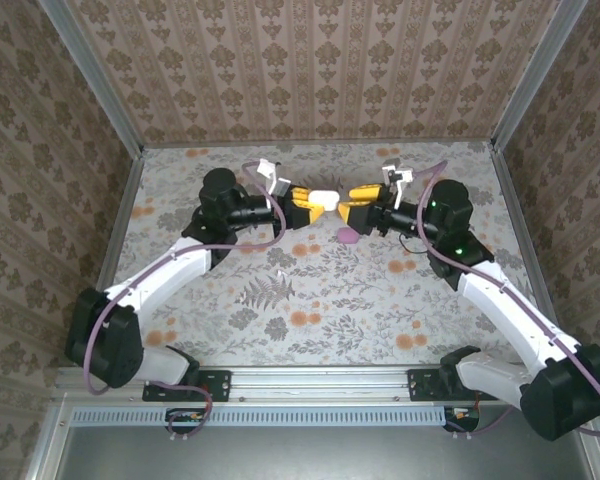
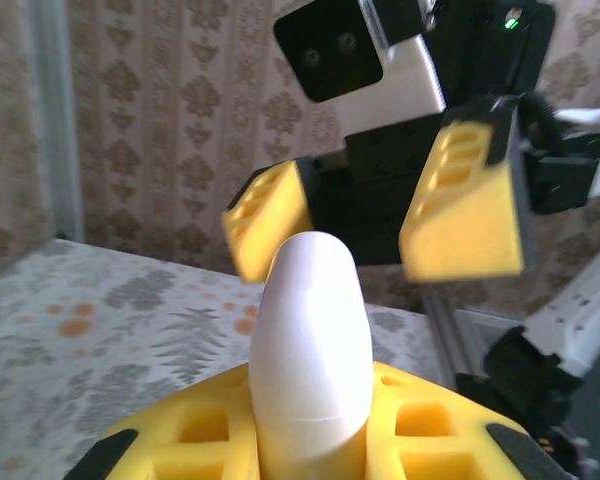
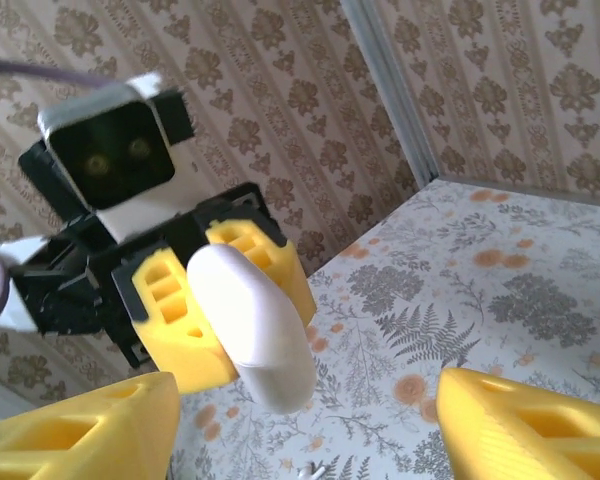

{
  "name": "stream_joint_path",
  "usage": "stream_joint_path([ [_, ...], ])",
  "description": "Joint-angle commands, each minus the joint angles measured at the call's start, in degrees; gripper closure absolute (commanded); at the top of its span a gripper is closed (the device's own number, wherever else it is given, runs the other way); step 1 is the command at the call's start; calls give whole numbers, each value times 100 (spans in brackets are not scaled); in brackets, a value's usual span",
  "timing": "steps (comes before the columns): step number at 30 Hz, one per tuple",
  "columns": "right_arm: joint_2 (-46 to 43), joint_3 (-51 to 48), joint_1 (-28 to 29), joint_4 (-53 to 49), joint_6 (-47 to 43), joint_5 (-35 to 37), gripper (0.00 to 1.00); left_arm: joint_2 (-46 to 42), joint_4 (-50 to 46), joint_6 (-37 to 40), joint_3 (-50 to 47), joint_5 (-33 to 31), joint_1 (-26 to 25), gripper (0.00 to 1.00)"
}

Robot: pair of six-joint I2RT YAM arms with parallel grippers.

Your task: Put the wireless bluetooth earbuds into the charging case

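Out over the far middle of the bench (image 1: pixel 280 300) the two arms meet nose to nose. The left gripper (image 1: pixel 315 205) is clamped narrow on the white case (image 1: pixel 326 200), holding it up off the bench with its free end poking toward the other arm. From the left wrist the case (image 2: pixel 310 350) stands up from between that gripper's yellow fingers (image 2: pixel 180 440), its seam line just above them.

The right gripper (image 1: pixel 352 204) faces it with its jaws spread wide and nothing in them. From the right wrist the case (image 3: pixel 255 330) hangs out of the left gripper (image 3: pixel 215 300), apart from the right fingers (image 3: pixel 530 430) on either side.

A small pink thing (image 1: pixel 348 235) lies on the bench just below the grippers.
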Motion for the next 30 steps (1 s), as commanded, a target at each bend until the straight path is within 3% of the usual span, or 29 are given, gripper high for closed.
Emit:
stream_joint_path([
  [1,-79,427,-25,-878,353,120,27,-241,187,529,-228,-716,26,90],
  [8,333,1015,84,-1463,491,-268,23,-266,257,590,-268,-730,-17,89],
  [30,1060,1467,355,-1816,270,36,23,-332,184,546,-248,-559,-71,90],
])
